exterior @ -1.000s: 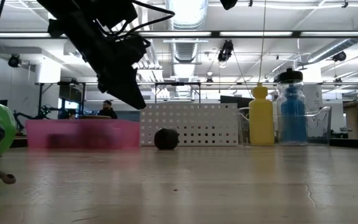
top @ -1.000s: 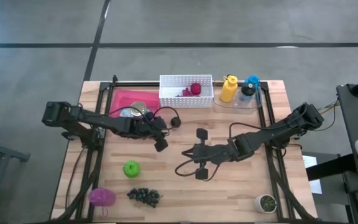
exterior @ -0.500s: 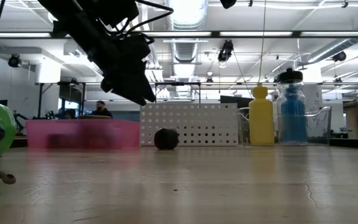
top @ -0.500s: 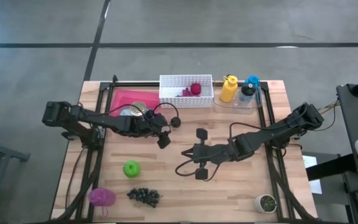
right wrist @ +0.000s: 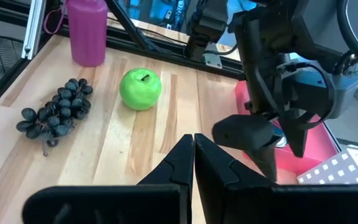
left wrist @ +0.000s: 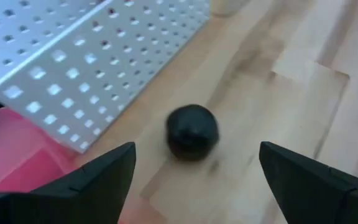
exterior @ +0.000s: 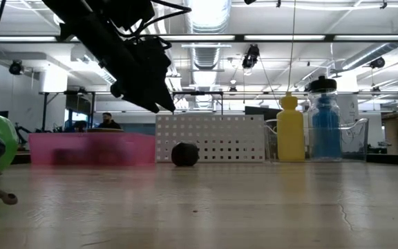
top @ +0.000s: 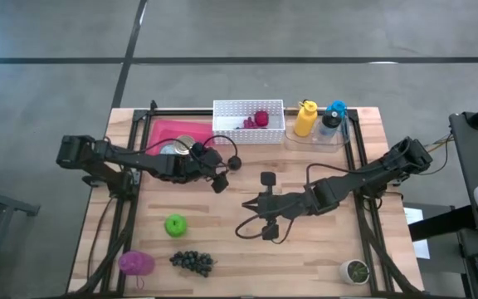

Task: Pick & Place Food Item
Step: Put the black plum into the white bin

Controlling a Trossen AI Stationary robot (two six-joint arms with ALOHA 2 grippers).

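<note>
Overhead, the left gripper point(top: 215, 172), fingers spread, hangs above a round, dark, matte ball point(top: 234, 164) lying on the pale wooden table point(top: 322, 241) beside a perforated white basket point(top: 248, 133). The right gripper point(top: 256, 218) stays closed mid-table.

Both arms are dark, almost black, built of slim links joined by thicker rounded joints. The left arm point(top: 131, 161) ends in a chunky shoulder block at its outer end, and a thin black cable loops in an arc over its wrist. The left gripper point(left wrist: 191, 171) has two broad, flat, wedge-shaped black fingers point(left wrist: 95, 177). The right arm point(top: 363, 178) has a boxy joint housing, and a black cable curls beside its wrist. The right gripper point(right wrist: 193, 152) has smooth, matte black fingers tapering to narrow tips.
</note>
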